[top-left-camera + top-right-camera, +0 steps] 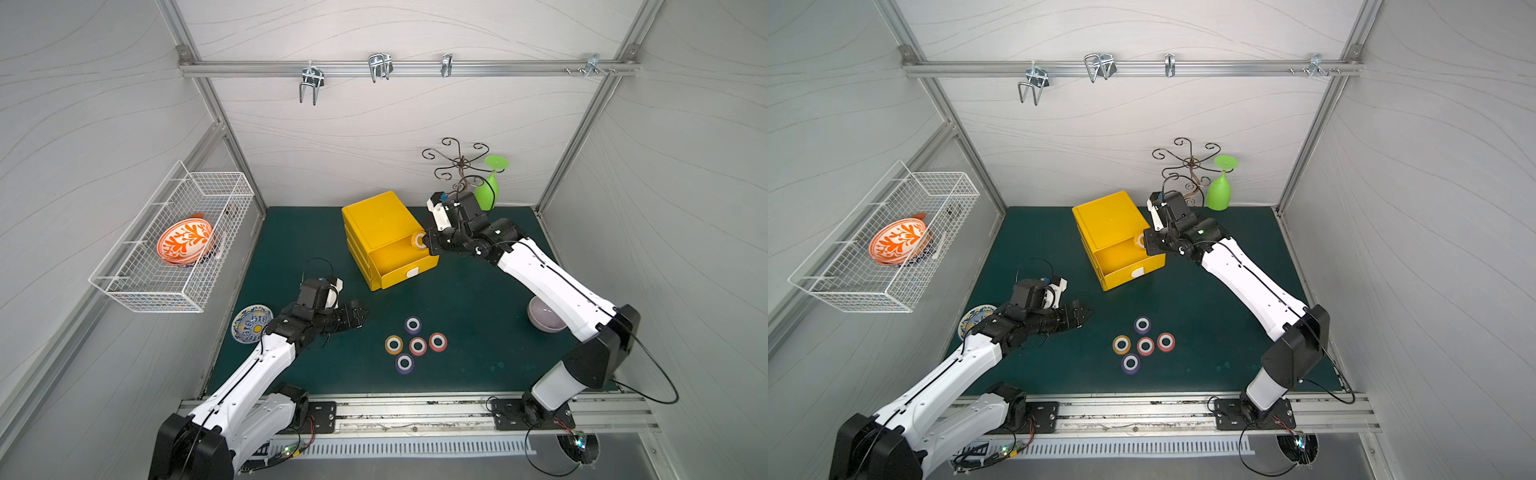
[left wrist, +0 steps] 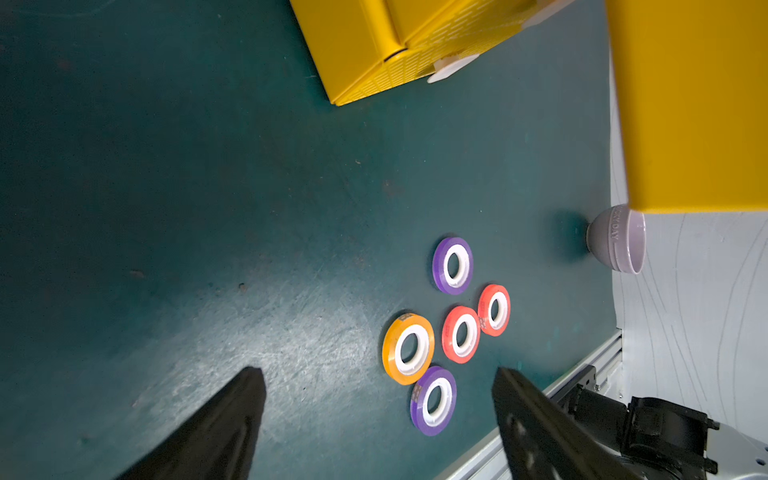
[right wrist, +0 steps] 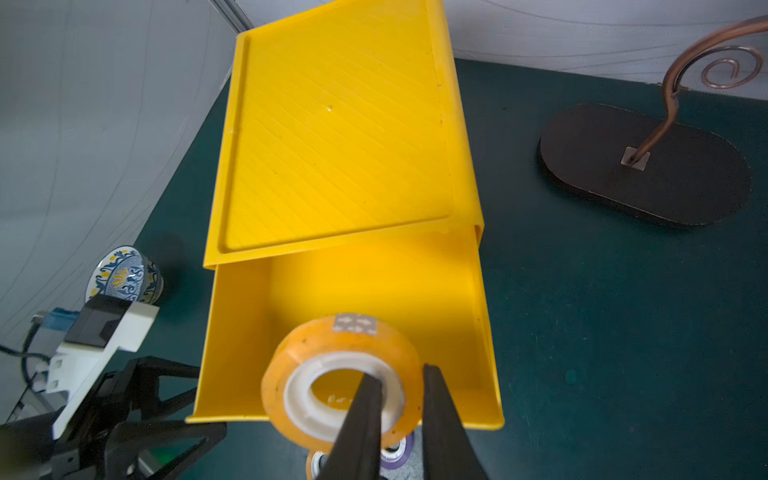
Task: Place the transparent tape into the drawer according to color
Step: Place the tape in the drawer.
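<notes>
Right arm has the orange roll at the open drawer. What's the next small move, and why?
Probably lower the right gripper slightly into the top drawer before releasing. It is shut on the orange roll, one finger through the core, and hangs above the pulled-out drawer, whose visible floor looks bare.

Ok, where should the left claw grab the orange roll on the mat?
Probably from above the orange roll: one finger in its white core, one outside, on the side facing the left claw. It lies flat, hole up; a red roll and purple roll crowd the rest.
</notes>
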You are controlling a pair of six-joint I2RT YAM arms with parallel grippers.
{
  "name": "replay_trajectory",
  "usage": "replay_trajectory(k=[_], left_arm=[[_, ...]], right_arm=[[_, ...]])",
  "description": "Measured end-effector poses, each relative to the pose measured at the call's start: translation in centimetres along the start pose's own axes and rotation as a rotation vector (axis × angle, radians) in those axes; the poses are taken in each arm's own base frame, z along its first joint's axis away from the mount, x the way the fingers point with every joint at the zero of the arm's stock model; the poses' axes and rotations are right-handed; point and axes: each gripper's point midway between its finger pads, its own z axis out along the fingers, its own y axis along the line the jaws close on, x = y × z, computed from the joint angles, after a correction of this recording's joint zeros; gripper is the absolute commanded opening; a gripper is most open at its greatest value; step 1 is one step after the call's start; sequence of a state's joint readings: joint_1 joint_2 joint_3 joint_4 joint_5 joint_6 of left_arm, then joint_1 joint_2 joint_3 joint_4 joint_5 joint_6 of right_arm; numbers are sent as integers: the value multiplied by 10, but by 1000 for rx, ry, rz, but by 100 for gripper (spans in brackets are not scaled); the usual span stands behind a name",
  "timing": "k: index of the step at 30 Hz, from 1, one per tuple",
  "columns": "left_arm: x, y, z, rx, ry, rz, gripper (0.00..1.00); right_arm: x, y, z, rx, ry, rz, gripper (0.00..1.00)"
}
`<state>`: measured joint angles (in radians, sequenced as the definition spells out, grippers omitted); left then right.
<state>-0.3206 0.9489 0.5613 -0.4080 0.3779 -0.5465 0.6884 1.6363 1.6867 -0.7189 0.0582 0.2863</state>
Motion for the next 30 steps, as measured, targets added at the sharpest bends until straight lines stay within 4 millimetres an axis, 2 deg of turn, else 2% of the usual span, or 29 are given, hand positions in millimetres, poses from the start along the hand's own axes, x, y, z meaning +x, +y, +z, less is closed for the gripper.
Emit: replay_trajectory(k=[2, 3, 5, 9, 13, 17, 24, 30], left_arm=[[0, 1, 1, -7, 1, 1, 90], [1, 2, 1, -11, 3, 0, 90], [1, 3, 2, -20, 2, 0, 89], [2, 5, 3, -34, 4, 3, 89], [3, 7, 5, -51, 5, 9, 88], [5, 8, 6, -72, 7, 18, 87], [10, 11, 9, -116, 9, 44, 85], [20, 12, 16, -161, 31, 81, 82]], right_arm=[[3, -2, 11, 6, 22, -5, 0], [5, -2, 17, 7, 34, -6, 4], [9, -3, 24, 8, 53, -12, 19], [12, -3, 30, 5, 67, -25, 41], [12, -2, 30, 0, 65, -30, 49], [12, -1, 29, -6, 65, -31, 52], [16, 1, 13, -26, 54, -32, 66], [30, -1, -17, -40, 31, -29, 90]])
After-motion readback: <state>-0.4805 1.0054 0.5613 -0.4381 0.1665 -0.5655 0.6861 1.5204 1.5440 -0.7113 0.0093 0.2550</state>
